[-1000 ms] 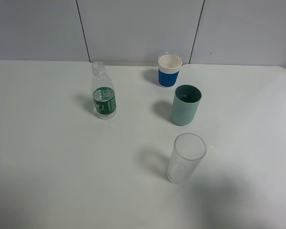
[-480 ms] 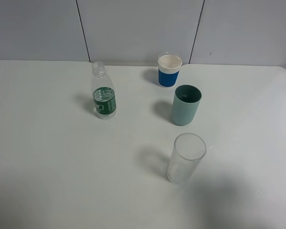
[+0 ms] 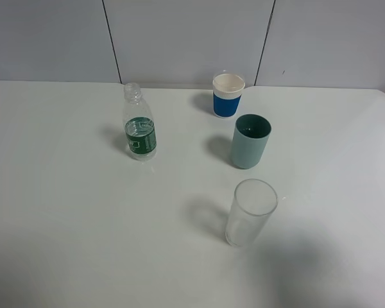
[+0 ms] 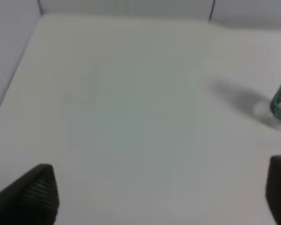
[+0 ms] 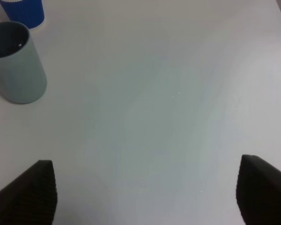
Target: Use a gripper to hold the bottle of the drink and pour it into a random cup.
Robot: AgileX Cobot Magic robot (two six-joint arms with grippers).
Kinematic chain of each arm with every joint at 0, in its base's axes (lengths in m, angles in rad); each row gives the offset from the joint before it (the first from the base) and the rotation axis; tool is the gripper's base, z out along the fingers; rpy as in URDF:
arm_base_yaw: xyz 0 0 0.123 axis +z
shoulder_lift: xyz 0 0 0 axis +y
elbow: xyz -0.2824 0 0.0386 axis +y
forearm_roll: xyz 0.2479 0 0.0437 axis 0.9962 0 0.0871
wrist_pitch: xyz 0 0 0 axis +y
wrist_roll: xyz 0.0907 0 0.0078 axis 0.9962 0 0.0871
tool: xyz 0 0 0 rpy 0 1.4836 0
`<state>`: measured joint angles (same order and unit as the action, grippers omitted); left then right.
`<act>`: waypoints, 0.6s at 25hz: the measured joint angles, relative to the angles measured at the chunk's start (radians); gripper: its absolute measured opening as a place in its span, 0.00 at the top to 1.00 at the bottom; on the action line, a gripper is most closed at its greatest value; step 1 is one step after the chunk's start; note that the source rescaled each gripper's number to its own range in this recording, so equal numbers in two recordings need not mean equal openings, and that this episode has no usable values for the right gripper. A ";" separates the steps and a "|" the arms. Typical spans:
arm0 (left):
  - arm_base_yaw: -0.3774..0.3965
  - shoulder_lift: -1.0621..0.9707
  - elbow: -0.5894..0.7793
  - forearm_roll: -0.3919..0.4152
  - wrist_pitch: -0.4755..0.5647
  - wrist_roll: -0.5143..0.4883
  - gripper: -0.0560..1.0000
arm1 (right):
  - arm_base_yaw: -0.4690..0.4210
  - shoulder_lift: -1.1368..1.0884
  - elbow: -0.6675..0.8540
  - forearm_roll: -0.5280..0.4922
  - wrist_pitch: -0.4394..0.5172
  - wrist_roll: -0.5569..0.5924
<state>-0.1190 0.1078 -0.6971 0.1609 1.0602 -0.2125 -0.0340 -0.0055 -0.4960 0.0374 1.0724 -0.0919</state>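
Exterior high view gives you one small clear plastic bottle with green label (image 3: 140, 129), upright at 9 o'clock of one grey-teal tumbler (image 3: 250, 141); one blue-banded white cup (image 3: 228, 95) at 11, one clear glass (image 3: 250, 212) at 6. Both grippers, left (image 4: 161, 194) and right (image 5: 145, 194), gape wide, holding nothing.

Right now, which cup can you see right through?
The clear glass, nearest the camera. The grey-teal cup and the white cup with a blue band are solid-coloured.

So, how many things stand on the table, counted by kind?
Bottle: 1, clear with a green label
Cups: 2, one white with a blue band, one grey-teal
Glass: 1, clear
Total: 4
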 joint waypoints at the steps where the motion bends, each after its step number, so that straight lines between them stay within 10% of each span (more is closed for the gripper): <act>1: 0.000 -0.022 0.018 0.000 -0.008 0.000 0.23 | 0.000 0.000 0.000 0.000 0.000 0.000; 15: 0.001 -0.113 0.138 -0.005 -0.027 0.026 0.23 | 0.000 0.000 0.000 0.000 0.000 0.000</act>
<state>-0.1180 -0.0048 -0.5596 0.1558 1.0334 -0.1861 -0.0340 -0.0055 -0.4960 0.0374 1.0724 -0.0919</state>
